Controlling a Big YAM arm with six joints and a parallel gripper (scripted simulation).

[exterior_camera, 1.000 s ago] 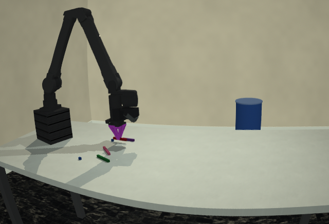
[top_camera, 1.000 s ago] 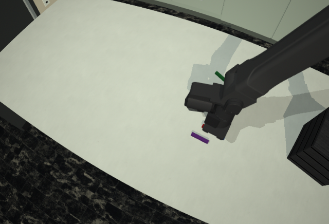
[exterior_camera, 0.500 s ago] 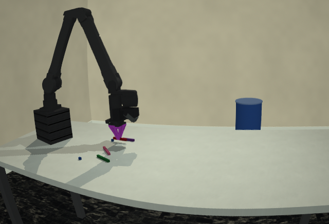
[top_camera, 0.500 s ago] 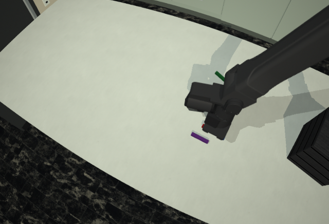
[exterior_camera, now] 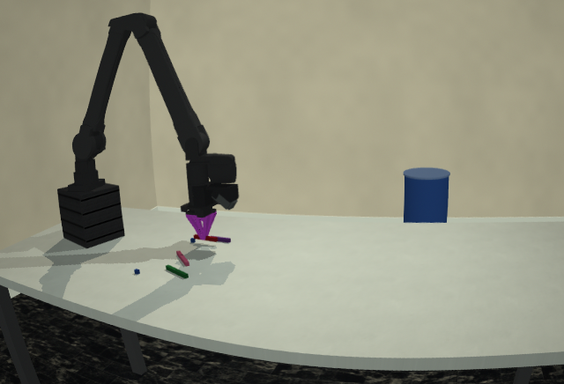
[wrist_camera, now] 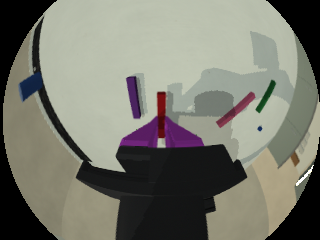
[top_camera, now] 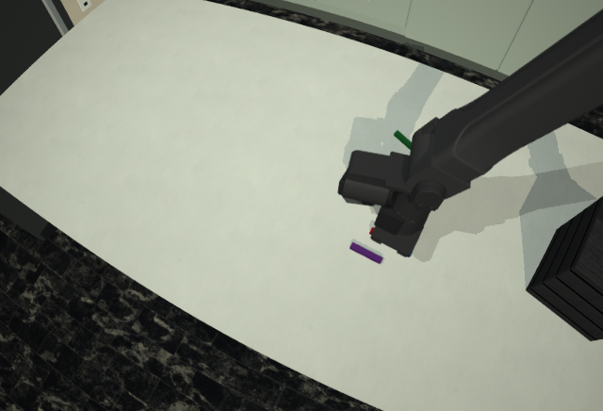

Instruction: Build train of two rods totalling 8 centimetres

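Note:
My gripper (exterior_camera: 202, 229) (wrist_camera: 161, 119), with magenta fingers, is shut on a red rod (exterior_camera: 208, 238) (wrist_camera: 160, 108) (top_camera: 371, 231) and holds it level, low at the table surface. A purple rod (top_camera: 366, 253) (exterior_camera: 224, 240) (wrist_camera: 134, 96) lies flat beside the red rod, roughly parallel to it and a little apart. One small blue cube (exterior_camera: 192, 240) (top_camera: 410, 254) sits close to the red rod's near end, mostly hidden by the wrist in the top view. A second blue cube (exterior_camera: 137, 271) (wrist_camera: 259, 128) lies farther off.
A pink rod (exterior_camera: 182, 257) (wrist_camera: 236, 110) and a green rod (exterior_camera: 176, 271) (wrist_camera: 266, 96) (top_camera: 402, 139) lie flat apart from the gripper. The black robot base (exterior_camera: 91, 213) (top_camera: 569, 274) stands at the table's edge. A blue cylinder (exterior_camera: 426, 195) stands far across the table.

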